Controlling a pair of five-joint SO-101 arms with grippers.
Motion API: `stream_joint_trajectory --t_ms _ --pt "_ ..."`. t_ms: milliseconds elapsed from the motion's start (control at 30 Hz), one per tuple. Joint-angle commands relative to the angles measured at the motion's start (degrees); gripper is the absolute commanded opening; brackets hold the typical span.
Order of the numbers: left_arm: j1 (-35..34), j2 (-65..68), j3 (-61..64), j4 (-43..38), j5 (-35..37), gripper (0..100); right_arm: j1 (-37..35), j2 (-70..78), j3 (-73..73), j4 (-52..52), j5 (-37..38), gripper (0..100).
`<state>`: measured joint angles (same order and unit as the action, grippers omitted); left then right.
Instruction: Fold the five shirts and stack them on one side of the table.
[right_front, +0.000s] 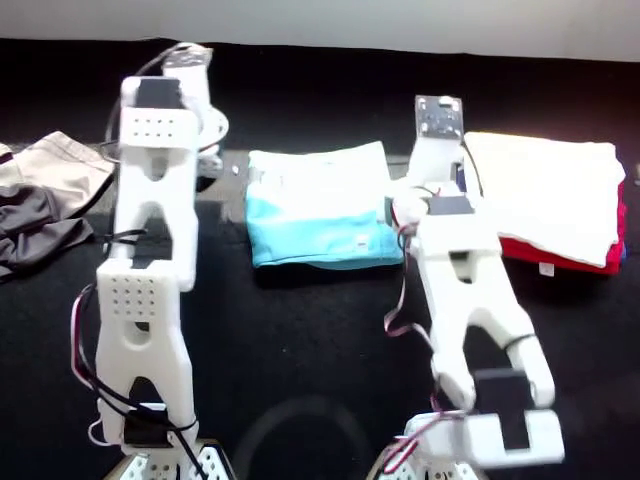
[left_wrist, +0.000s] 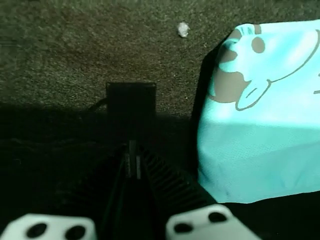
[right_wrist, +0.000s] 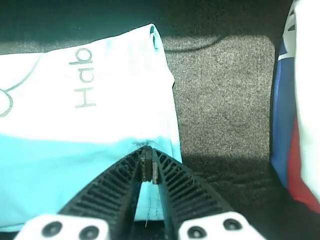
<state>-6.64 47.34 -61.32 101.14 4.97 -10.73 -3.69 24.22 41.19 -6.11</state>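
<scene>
Clenching nothing, my left fingers (left_wrist: 161, 176) hang beside the folded turquoise cotton shirt (right_front: 320, 205), right fingers (right_wrist: 171, 181) above it, probably to lift it onto the folded white-and-red stack (right_front: 550, 195).

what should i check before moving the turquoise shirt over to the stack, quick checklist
1. Turquoise shirt folded: ok, it lies as a neat rectangle mid-table.
2. Stack ready: ok, white shirt on top, red shirt under it, at one side of the table.
3. Left gripper clear of the turquoise shirt: ok, shut over bare mat beside it.
4. Right gripper holding fabric: cannot tell; it is shut with its tips at the turquoise shirt's edge.
5. All shirts folded: not ok, the beige shirt and dark grey shirt lie crumpled at the opposite side.
</scene>
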Motion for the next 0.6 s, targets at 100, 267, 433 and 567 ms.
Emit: stream_joint_trajectory --t_ms 100,267,433,567 --pt "-2.9 -3.9 1.8 -1.7 -0.2 1 -0.5 16.7 -19.8 8.5 -0.8 1.0" --pt "-3.4 -4.5 8.6 -7.5 -0.2 1 -0.5 26.3 -35.4 18.5 -0.8 1.0" --pt "-4.4 -8.2 12.6 -7.5 -0.2 1 -0.5 33.0 -50.3 28.0 -0.8 1.0" --pt "-4.7 -18.2 19.3 -7.9 -0.2 1 -0.5 37.6 -59.4 32.8 -0.8 1.8"
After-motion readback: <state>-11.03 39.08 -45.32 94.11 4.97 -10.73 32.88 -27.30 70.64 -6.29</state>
